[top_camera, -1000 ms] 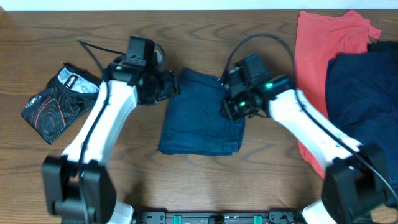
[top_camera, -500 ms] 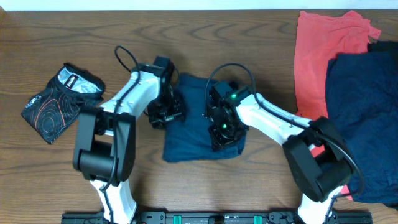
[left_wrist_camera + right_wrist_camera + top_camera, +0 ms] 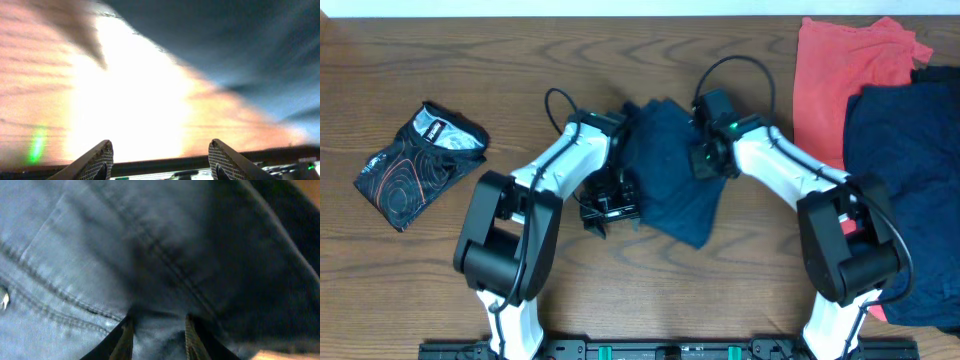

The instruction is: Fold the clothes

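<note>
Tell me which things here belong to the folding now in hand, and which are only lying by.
In the job: denim garment, right gripper pinching it, left gripper open beside it.

Lying by, untouched: red garment, navy garment partly over it, black patterned garment at the far left.

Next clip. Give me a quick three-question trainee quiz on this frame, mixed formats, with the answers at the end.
1. True or false: the left claw has cloth between its fingers.
2. What is the right claw pinching? A) a towel B) the denim garment C) a sock
3. Fill in: at the table's right side, the dark navy garment lies partly over a ____ one.
Key: 1 false; 2 B; 3 red.
</note>
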{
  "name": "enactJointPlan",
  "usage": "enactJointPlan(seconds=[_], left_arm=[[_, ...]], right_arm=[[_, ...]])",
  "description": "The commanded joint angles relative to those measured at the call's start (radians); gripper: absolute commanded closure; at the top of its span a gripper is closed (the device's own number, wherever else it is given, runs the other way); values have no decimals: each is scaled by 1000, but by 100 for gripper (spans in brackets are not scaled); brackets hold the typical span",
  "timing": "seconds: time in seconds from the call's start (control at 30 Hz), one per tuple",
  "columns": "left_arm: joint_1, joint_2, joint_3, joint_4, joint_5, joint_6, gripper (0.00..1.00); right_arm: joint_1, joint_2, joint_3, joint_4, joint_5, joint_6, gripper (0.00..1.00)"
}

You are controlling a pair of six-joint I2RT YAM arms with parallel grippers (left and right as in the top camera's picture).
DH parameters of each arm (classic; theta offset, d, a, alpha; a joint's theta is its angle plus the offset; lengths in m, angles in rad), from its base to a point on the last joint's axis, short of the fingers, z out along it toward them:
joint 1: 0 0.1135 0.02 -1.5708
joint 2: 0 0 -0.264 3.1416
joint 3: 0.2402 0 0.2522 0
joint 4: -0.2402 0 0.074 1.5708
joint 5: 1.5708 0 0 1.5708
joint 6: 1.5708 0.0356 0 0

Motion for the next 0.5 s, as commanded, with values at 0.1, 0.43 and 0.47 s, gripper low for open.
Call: enactJointPlan(seconds=[0.1,0.43,0.47], left_arm=[[14,-191,13,66,-265,-18,21],[104,-208,14,562,-236,343,2],[104,-189,14,597,-217,370,2]], right_arm=[[-20,0,96,-107,144,-24,59],[1,-221,135,-181,51,-16,40],[1,-243,135,-192,43,-16,40]])
